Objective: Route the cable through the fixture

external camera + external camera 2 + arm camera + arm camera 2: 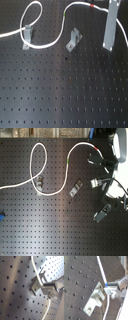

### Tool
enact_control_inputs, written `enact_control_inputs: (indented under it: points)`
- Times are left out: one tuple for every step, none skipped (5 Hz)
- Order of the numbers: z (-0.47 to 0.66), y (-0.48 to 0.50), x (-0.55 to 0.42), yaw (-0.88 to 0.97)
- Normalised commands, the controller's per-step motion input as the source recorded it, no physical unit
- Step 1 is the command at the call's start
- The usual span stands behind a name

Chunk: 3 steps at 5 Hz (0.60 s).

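While the pincer (110, 291) is clenched on the white cable (101, 268), it sits just beside a metal fixture (95, 298) on the perforated surface (76, 283).

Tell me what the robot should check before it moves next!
1. Tool gripping the cable: ok, it is closed on it in the second wrist view.
2. Clip close to the tool: ok.
3. Cable inside that clip: not ok, it runs beside it.
4. Spare slack: ok, loose loops lie on the board.
5. Cable seated in the far clip: cannot tell.
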Motion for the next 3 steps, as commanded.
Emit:
enact_control_inputs:
  points:
    - [-0.13, 0.031, -0.068, 0.0]
    - [-0.24, 0.066, -0.313, 0.0]
    - [-0.07, 0.172, -0.349, 0.0]
